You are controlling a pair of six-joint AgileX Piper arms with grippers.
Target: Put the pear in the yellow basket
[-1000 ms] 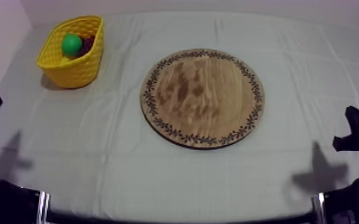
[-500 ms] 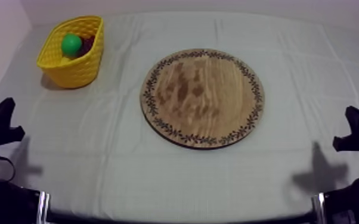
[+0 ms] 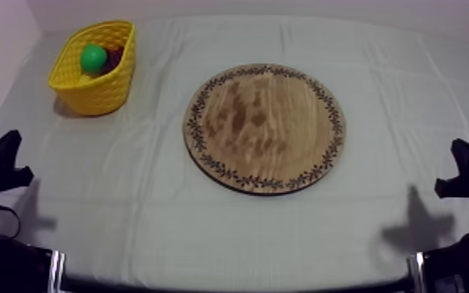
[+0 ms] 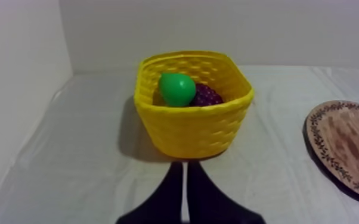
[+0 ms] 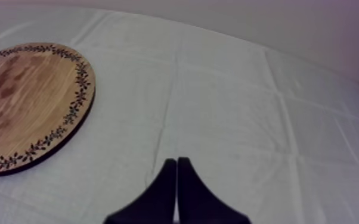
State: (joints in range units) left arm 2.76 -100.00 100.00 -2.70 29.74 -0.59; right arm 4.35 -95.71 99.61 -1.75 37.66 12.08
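Pear (image 4: 177,89) inside yellow basket (image 4: 188,128), against grapes (image 4: 207,95). Left gripper (image 4: 185,170), near basket, and right gripper (image 5: 176,167), well apart from it: fingers pressed together. Risk: a stray left advance could tip the basket.

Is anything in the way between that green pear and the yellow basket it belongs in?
Nothing visible is. The pear already lies inside the basket, next to the grapes, and the wooden board is bare. The left gripper is shut, facing the basket with nothing between them.
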